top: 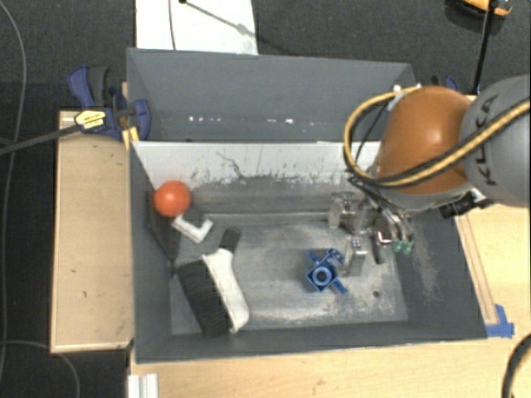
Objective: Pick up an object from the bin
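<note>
Grey metal walls boxed in the scene, and the bin (274, 106) had a scuffed, dusty floor with a handful of loose things spread across it. On the right, the arm (498, 148) reached in over the rim. Its rounded orange cover (423, 139) was looped with yellow and black cables (365, 118). Down low, the gripper (367, 251) hung close to the floor, right of the middle of the bin. Open or closed? From this angle it could not be told, because the metal parts ran together.

Just beside the gripper, to its left and a touch nearer the front wall, lay a small blue plastic piece (322, 274). It was angular and knobbly and sat alone on bare floor. It was next to the gripper rather than inside it, and whether the two touched was not clear.

Over on the left side, well apart from the gripper, an orange ball (172, 198) sat against the back wall near the corner. Below the ball lay a small white piece (193, 228), resting on something dark. Nearer the front, a brush (228, 288) with a white back and black bristles lay at a slant along the left part of the floor.
</note>
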